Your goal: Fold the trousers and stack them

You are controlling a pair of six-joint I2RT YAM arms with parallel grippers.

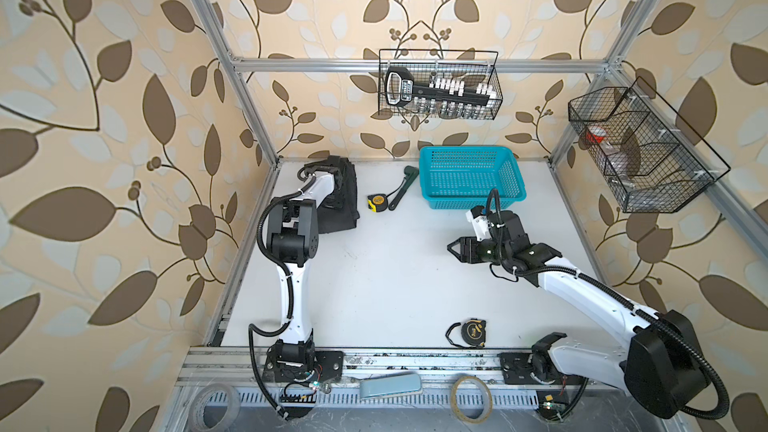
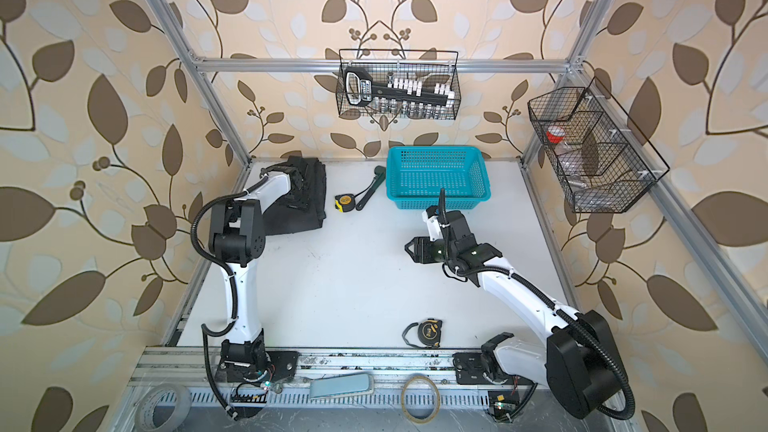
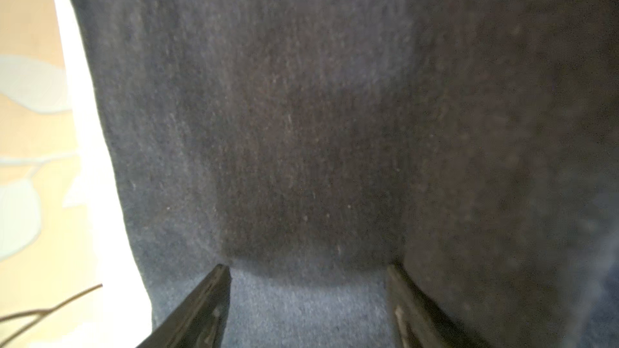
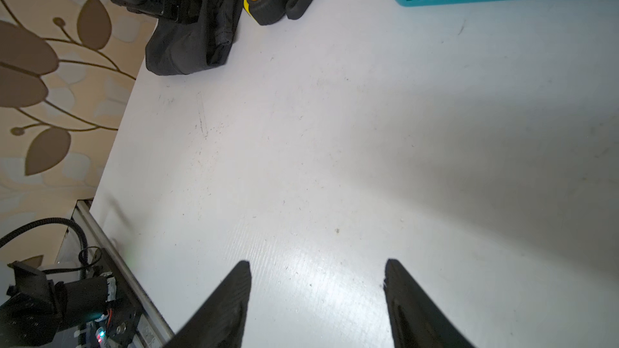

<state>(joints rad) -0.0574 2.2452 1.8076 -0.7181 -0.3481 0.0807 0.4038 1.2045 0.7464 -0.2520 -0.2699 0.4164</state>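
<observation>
Left wrist: trousers (image 3: 301,112) nr end effector (image 3: 308,267)

Leaf-patterned wallpaper (image 1: 104,160); white tabletop (image 1: 395,284) — aluminium frame (image 1: 311,65)

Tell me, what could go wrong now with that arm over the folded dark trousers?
The left gripper is open right over the trousers; closing there might pinch only the top layer and pull the fold apart. The yellow tape measure and black tool lie close beside the cloth, so dragging it sideways could sweep them along.
</observation>
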